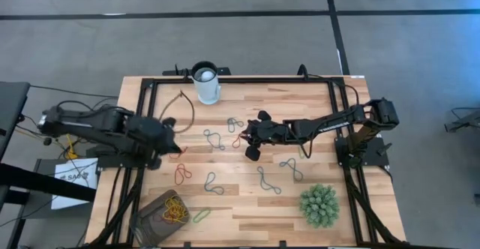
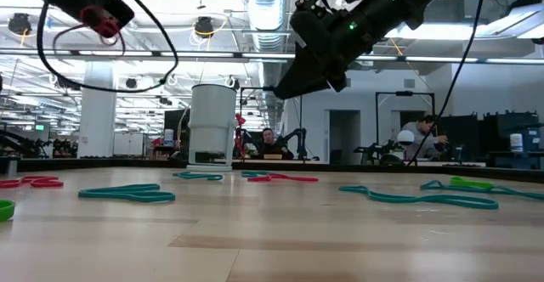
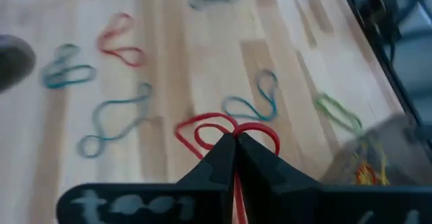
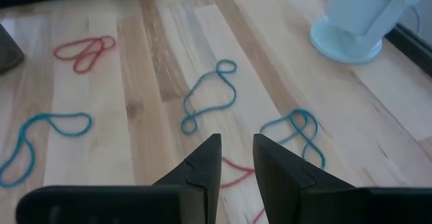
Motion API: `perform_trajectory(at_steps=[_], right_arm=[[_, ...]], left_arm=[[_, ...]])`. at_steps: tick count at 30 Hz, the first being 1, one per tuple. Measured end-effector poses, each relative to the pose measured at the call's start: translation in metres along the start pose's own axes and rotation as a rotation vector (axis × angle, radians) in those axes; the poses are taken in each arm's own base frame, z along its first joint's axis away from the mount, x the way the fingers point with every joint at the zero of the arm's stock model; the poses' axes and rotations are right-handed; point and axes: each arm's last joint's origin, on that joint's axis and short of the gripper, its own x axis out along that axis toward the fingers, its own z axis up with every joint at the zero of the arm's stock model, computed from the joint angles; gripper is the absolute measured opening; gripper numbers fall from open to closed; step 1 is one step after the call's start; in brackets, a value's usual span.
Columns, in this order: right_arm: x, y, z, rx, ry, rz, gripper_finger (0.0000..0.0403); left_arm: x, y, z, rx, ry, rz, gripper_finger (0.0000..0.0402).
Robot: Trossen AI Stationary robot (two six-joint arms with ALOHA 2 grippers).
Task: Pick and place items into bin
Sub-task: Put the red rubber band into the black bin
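left gripper (image 3: pixel 235 146): clamped on red band (image 3: pixel 226 129), raised clear for carrying toward bin (image 1: pixel 154 217). right gripper (image 4: pixel 236 158): fingers apart, poised above another band.

The high view looks straight down on the whole table (image 1: pixel 300 204). The low view sits at the table top and looks level toward the room. Both wrist views look close down at the wood. High and low views share the white cup (image 1: pixel 206 82).
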Motion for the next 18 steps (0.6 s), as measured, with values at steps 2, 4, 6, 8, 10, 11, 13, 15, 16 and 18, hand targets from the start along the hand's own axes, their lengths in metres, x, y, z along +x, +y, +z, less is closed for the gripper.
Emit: perform_trajectory(at_steps=[2,4,6,8,10,11,13,15,16,18], right_arm=[[0.0,0.0,0.001,0.003,-0.01,0.001,0.0082],[0.0,0.0,0.0,0.004,-0.008,0.001,0.0082],[0.0,0.0,-0.003,0.008,0.003,-0.001,0.0082],[0.0,0.0,-0.003,0.009,0.002,0.0,0.0082],[0.0,0.0,-0.003,0.009,0.0,0.0,0.0082],[0.0,0.0,-0.003,0.009,0.002,0.0,0.0082],[0.0,-0.001,-0.003,0.009,0.002,-0.001,0.0082],[0.0,0.0,-0.003,0.009,0.0,0.002,0.0082],[0.0,0.001,-0.003,0.008,-0.001,0.004,0.0082],[0.0,0.002,-0.003,0.005,-0.001,0.007,0.0082]], left_arm=[[0.006,-0.011,0.008,0.037,0.002,-0.052,0.0],[0.009,-0.024,0.018,0.065,-0.032,-0.101,0.0],[0.009,-0.04,0.026,0.099,-0.056,-0.128,0.0],[0.008,-0.057,0.029,0.14,-0.061,-0.122,0.0],[0.009,-0.071,0.025,0.163,-0.05,-0.091,0.0],[0.01,-0.078,0.021,0.163,-0.034,-0.081,0.0],[0.012,-0.091,0.014,0.145,0.005,-0.069,0.0],[0.016,-0.102,0.007,0.109,0.044,-0.059,0.0],[0.017,-0.108,0.003,0.089,0.064,-0.065,0.0],[0.021,-0.121,-0.001,0.045,0.086,-0.092,0.0]])
